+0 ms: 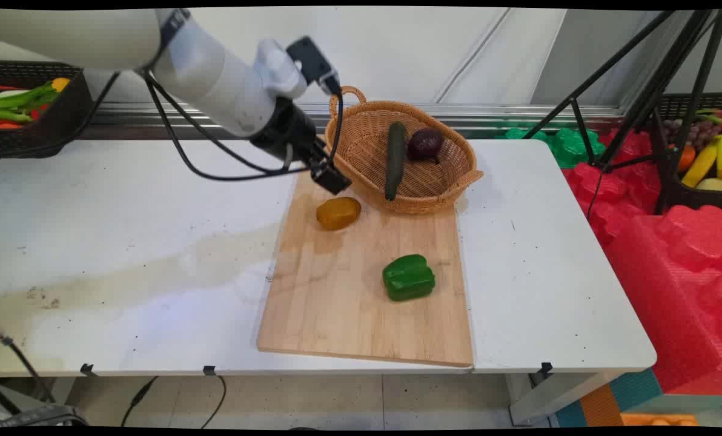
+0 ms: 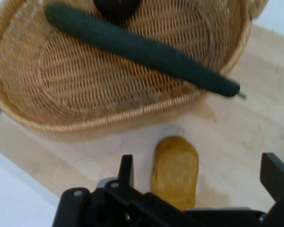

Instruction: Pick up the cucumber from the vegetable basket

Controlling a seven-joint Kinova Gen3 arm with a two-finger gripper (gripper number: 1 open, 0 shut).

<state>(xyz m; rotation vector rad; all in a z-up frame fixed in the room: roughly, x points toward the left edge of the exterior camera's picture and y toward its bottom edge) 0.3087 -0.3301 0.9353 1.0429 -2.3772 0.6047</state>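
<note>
My black gripper (image 1: 329, 175) hangs open well above the far end of the wooden cutting board (image 1: 361, 303), right over a yellow-brown potato-like piece (image 1: 338, 213). In the hand view that piece (image 2: 175, 171) lies between my two spread fingers (image 2: 127, 171), untouched. Behind it stands a wicker basket (image 1: 452, 181) holding a dark green cucumber (image 1: 395, 160) and a dark purple round vegetable (image 1: 425, 144). The cucumber (image 2: 142, 49) runs across the basket (image 2: 61, 94) in the hand view. A green bell pepper (image 1: 408, 277) lies on the board nearer the front.
A black crate of vegetables (image 1: 28, 109) sits at the back left. A black tripod (image 1: 639, 91) and red foam blocks (image 1: 670, 254) stand to the right of the table, with a crate of fruit (image 1: 700, 157) behind. Black cables (image 1: 179, 145) hang from the arm.
</note>
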